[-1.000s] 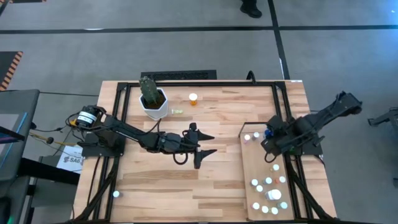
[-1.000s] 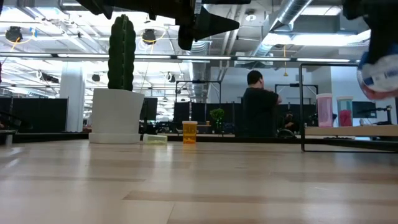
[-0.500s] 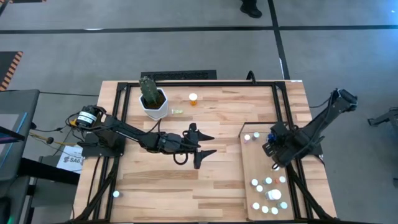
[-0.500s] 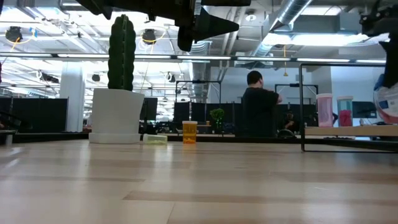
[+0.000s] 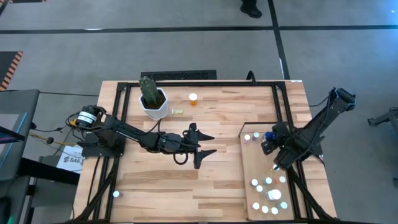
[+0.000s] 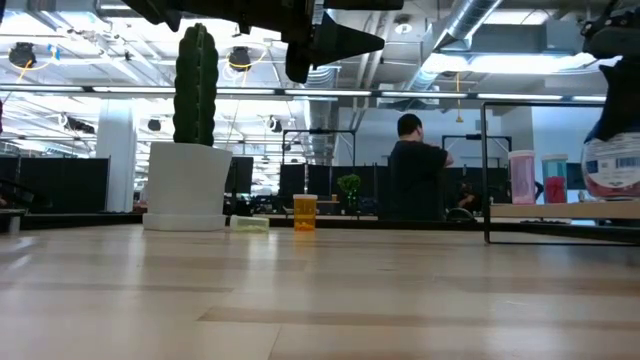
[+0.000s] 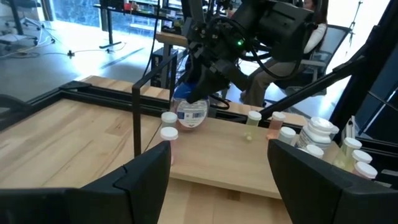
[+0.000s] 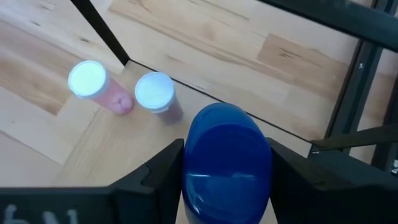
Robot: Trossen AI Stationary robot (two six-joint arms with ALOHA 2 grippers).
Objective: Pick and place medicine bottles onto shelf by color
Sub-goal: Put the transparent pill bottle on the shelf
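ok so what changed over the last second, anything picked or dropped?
The right gripper kept its hold on the blue bottle and drifted a little along the shelf toward the bottle cluster; its arm bent more. In the low view the bottle sank and turned label-out. Nothing was let go. The left gripper stayed open over mid-table; cactus pot and orange bottle unmoved.

From overhead you can't really sort the medicine bottles (image 5: 268,194) on the shelf (image 5: 250,163) by color, they're just tiny pale dots. In the low view the blue bottle (image 6: 612,165) is cut off by the frame edge, and its label print is too blurry to read.
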